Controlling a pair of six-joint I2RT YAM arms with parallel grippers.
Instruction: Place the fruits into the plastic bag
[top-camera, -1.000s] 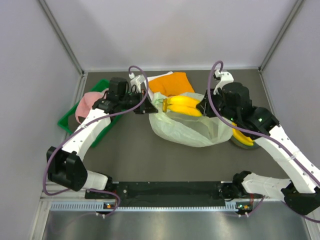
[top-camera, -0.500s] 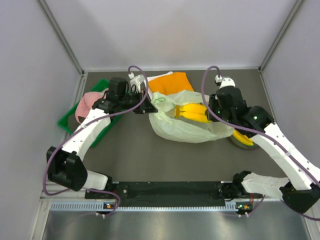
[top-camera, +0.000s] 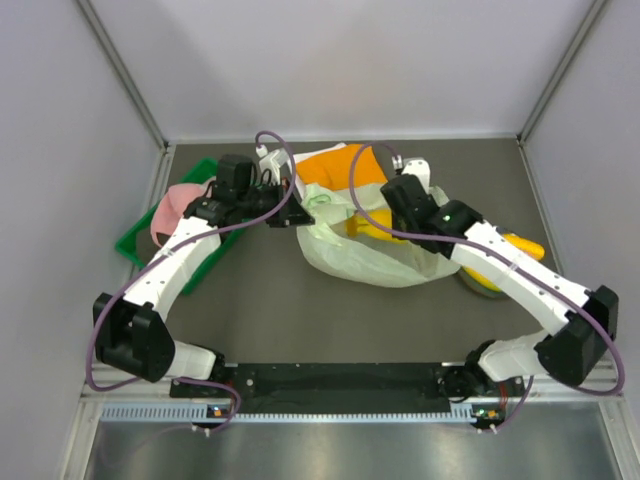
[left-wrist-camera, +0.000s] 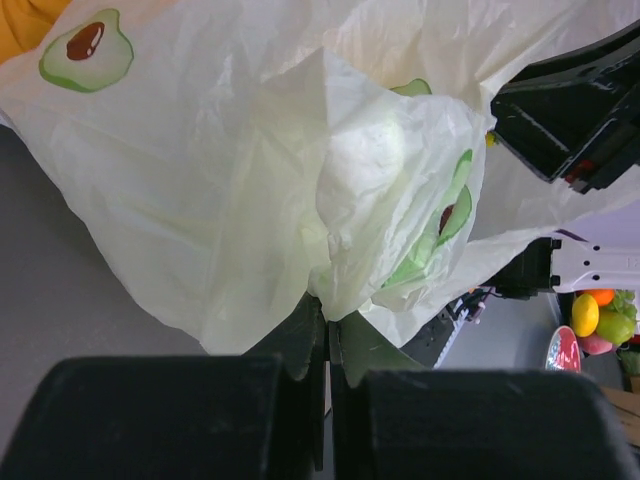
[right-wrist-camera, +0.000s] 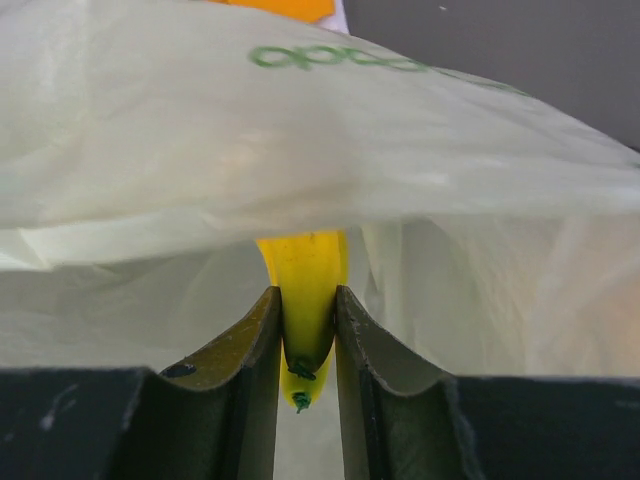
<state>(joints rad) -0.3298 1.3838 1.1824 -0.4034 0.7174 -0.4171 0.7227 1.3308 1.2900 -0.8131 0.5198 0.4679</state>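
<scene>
The pale green plastic bag (top-camera: 375, 255) printed with avocado halves lies mid-table, its mouth facing up. My left gripper (top-camera: 298, 212) is shut on a fold of the bag's rim (left-wrist-camera: 345, 280) and holds it up. My right gripper (top-camera: 362, 226) reaches under the bag's upper sheet (right-wrist-camera: 300, 150), shut on the tips of a yellow banana bunch (right-wrist-camera: 305, 285). From above that bunch (top-camera: 360, 230) shows only partly in the bag's open mouth. A second banana bunch (top-camera: 497, 268) lies at the right, partly under the right arm.
An orange cloth (top-camera: 335, 165) lies behind the bag. A green tray (top-camera: 135, 240) holding a pink object (top-camera: 175, 205) sits at the left. A round plate (top-camera: 478, 288) sits beneath the second bunch. Grey walls close in the table.
My right arm has moved down, carrying the held bananas from above the bag's top in under its upper sheet. The left gripper has stayed still on the bag's rim.
</scene>
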